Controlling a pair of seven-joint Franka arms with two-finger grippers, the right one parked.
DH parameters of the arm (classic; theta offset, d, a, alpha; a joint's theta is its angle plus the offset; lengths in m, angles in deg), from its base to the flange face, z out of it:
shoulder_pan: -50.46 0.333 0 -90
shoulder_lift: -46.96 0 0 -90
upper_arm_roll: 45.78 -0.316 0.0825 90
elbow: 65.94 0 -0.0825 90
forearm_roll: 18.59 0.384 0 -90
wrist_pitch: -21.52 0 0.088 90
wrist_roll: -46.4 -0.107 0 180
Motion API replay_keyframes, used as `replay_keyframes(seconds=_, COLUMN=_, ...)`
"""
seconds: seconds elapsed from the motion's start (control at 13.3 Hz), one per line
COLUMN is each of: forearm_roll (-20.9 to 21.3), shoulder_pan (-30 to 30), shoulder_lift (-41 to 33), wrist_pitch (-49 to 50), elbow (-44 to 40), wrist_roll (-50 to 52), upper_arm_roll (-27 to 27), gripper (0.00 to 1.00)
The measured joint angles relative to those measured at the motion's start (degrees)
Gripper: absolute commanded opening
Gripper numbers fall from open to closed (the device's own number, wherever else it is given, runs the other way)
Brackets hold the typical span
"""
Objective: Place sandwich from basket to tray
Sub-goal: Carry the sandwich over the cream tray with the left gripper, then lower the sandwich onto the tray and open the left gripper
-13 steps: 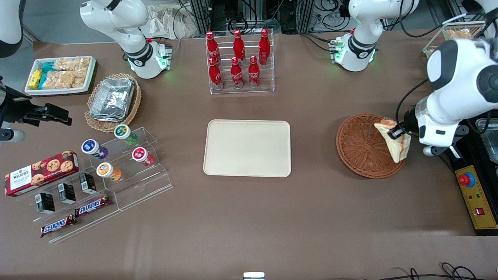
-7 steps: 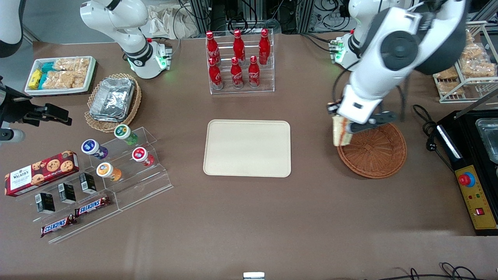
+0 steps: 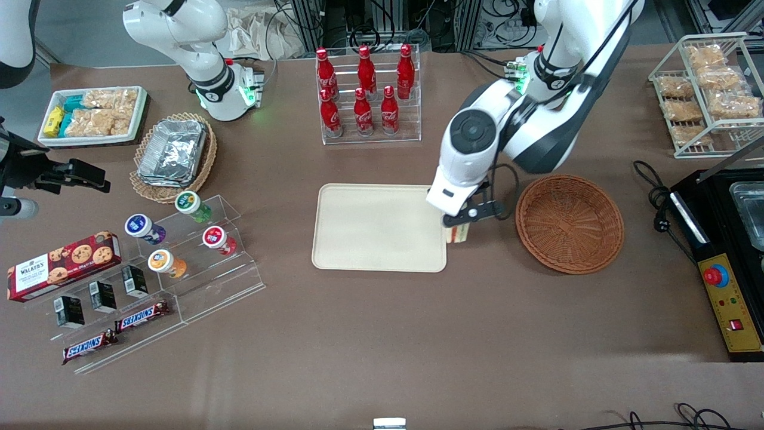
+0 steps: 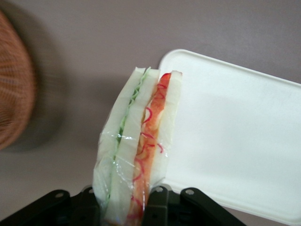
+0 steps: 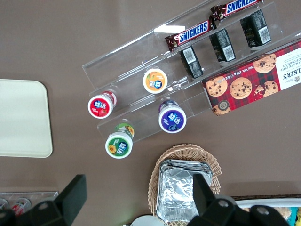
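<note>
End effector (image 3: 458,226) grips sandwich (image 4: 136,155) between basket (image 3: 570,224), tray (image 3: 379,227).

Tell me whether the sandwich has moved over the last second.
Yes. The sandwich, clamped in the gripper, has left the basket and now hangs at the tray edge nearest the basket.

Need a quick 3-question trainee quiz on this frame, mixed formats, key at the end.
1. True or false: the sandwich already lies flat on the tray.
2. What is inside the basket? A) the sandwich B) nothing visible C) foil containers
3. Fill in: the claw hangs over the tray's edge nearest the ______.

Key:
1. False. It is held in the claw, hanging at the tray's edge.
2. B
3. basket
</note>
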Motion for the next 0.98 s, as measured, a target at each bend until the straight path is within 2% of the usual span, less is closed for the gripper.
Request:
replay_keyframes(seconds=0.23, forearm_roll=7.43, shoulder_pan=-1.63, shoulder_lift=7.37, wrist_pitch=-6.35, elbow=-0.06, wrist_roll=4.74, upper_arm_roll=-0.02, gripper=0.0)
replay_keyframes(seconds=0.53, forearm_roll=12.33, shoulder_pan=-2.65, shoulder_lift=12.29, wrist_pitch=-10.81, elbow=-0.25, wrist_roll=5.56, upper_arm_roll=-0.04, gripper=0.0)
replay_keyframes(seconds=0.6, forearm_roll=13.21, shoulder_pan=-2.83, shoulder_lift=12.8, wrist_pitch=-11.05, elbow=-0.29, wrist_roll=5.56, upper_arm_roll=-0.04, gripper=0.37)
replay_keyframes(seconds=0.68, forearm_roll=13.85, shoulder_pan=-2.99, shoulder_lift=13.16, wrist_pitch=-11.09, elbow=-0.31, wrist_roll=5.56, upper_arm_roll=-0.04, gripper=0.99)
replay_keyframes(seconds=0.98, forearm_roll=16.72, shoulder_pan=-3.1, shoulder_lift=14.6, wrist_pitch=-11.13, elbow=-0.65, wrist_roll=7.5, upper_arm_roll=-0.08, gripper=1.0)
